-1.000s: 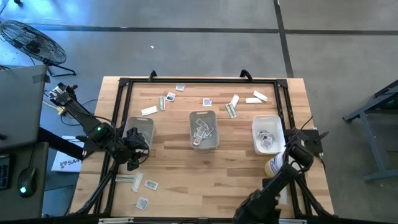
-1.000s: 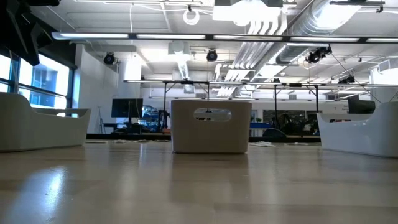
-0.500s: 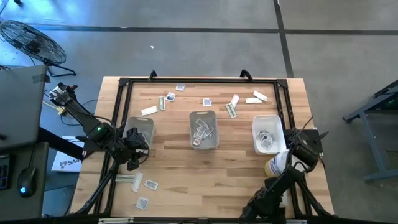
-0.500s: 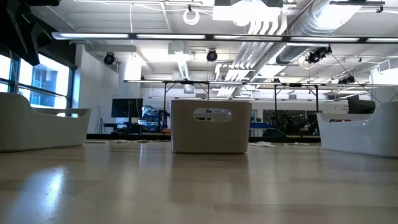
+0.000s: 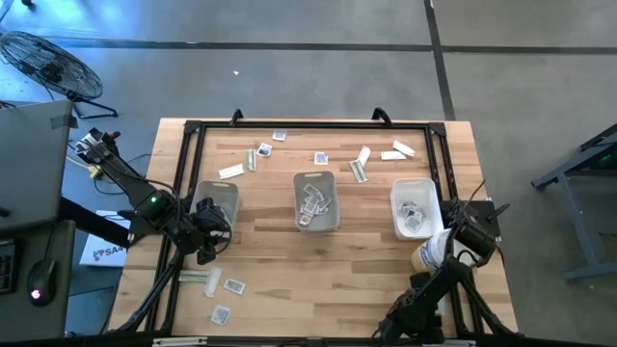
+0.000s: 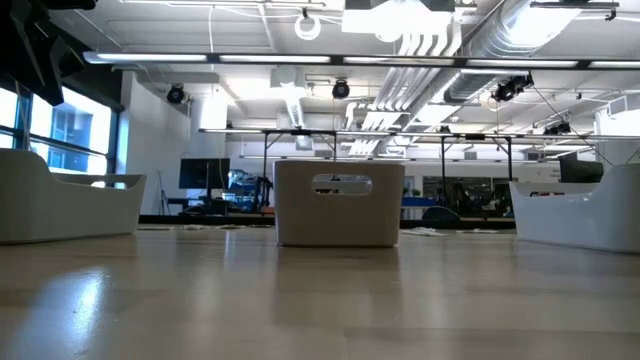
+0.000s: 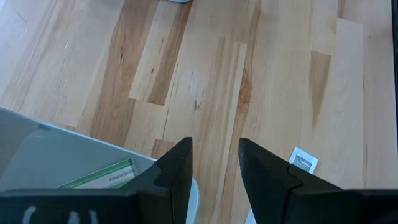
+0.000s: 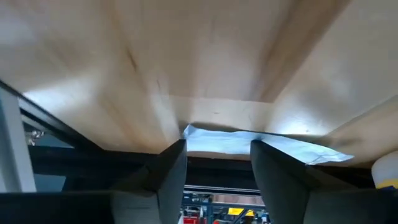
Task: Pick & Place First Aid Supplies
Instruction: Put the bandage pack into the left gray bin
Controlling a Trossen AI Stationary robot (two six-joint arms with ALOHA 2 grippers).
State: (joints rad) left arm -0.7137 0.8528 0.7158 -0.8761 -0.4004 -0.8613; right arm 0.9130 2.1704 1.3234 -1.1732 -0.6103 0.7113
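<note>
We see the first aid supplies [image 5: 362, 164] as small flat white and pale green packets, strewn on the wooden table [image 5: 280, 260] and heaped in three trays [image 5: 316, 179]. The left hand [image 7: 214, 168] hovers beside the left tray, fingers parted and empty; the right hand [image 8: 217, 165] closes on a flat white packet at the table's right edge.
</note>
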